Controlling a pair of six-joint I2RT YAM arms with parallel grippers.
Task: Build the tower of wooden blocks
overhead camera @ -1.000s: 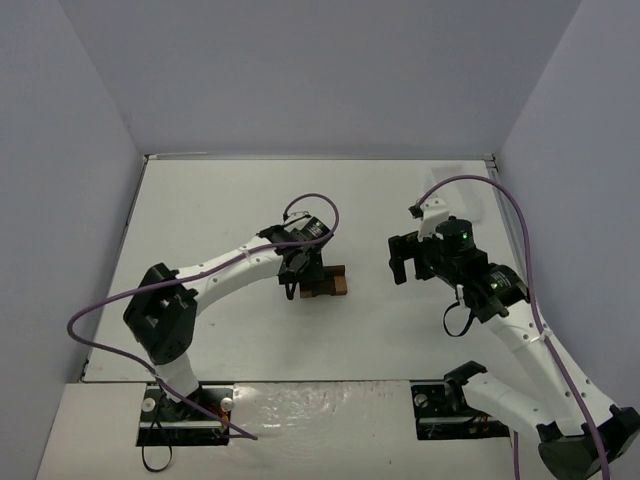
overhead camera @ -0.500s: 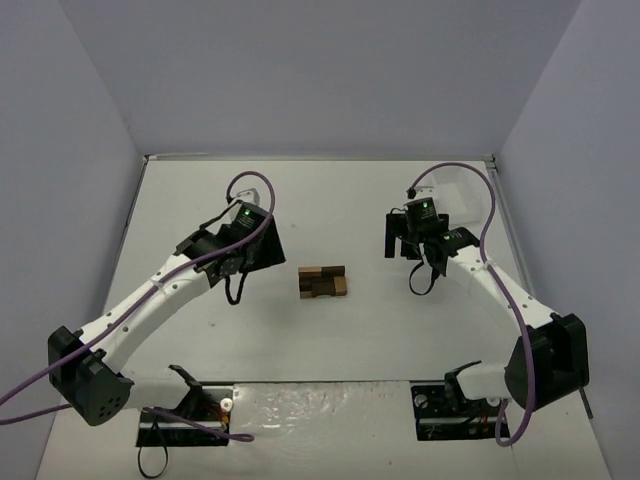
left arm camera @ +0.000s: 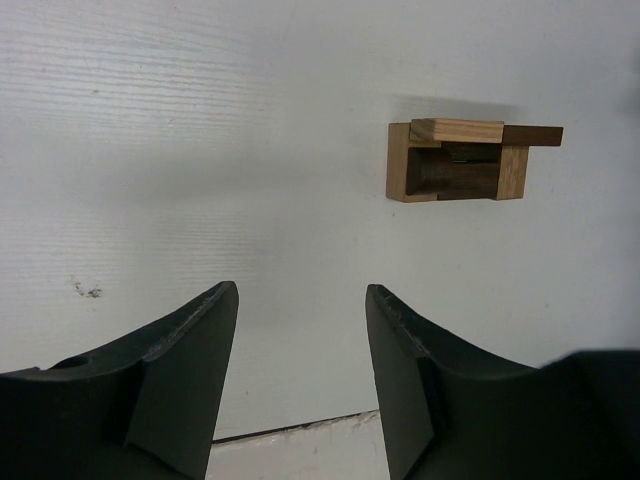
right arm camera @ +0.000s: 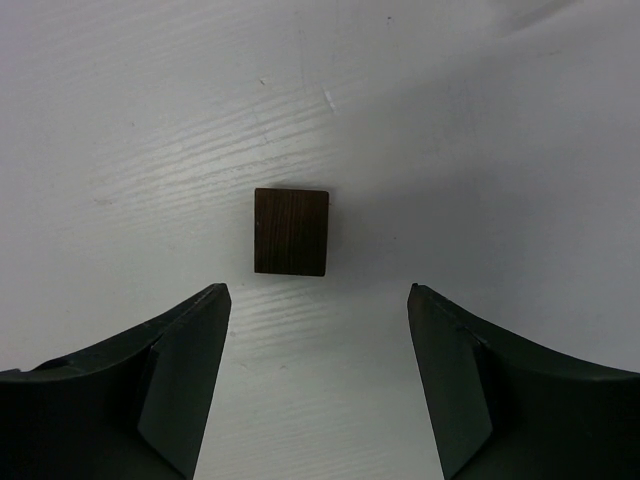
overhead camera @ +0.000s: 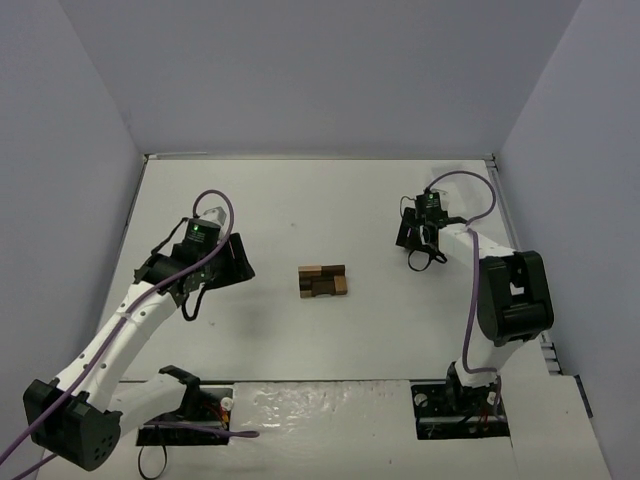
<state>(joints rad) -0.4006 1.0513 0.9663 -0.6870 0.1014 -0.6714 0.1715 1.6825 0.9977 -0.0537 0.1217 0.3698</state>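
The wood block tower [overhead camera: 323, 281], a low stack of tan and dark brown blocks, stands at the table's middle. In the left wrist view the tower [left arm camera: 460, 160] sits ahead and to the right. My left gripper [overhead camera: 237, 264] hovers to its left, well apart; the left gripper [left arm camera: 298, 290] is open with only bare table between its fingers. My right gripper [overhead camera: 415, 238] hangs at the far right. A single dark brown block [right arm camera: 291, 231] lies flat just beyond its tips, and the right gripper [right arm camera: 318, 290] is open and empty. From the top view that block is hidden.
Grey walls close in the white table [overhead camera: 300, 200] on the left, back and right. Purple cables [overhead camera: 475, 190] loop off both arms. A seam [left arm camera: 300, 430] runs along the table's near edge under the left gripper. A small dark scuff [left arm camera: 85, 290] marks the surface.
My left gripper has drawn back leftward from the tower, leaving it standing. The right arm has lowered toward the table, and its jaws have narrowed somewhat while staying open.
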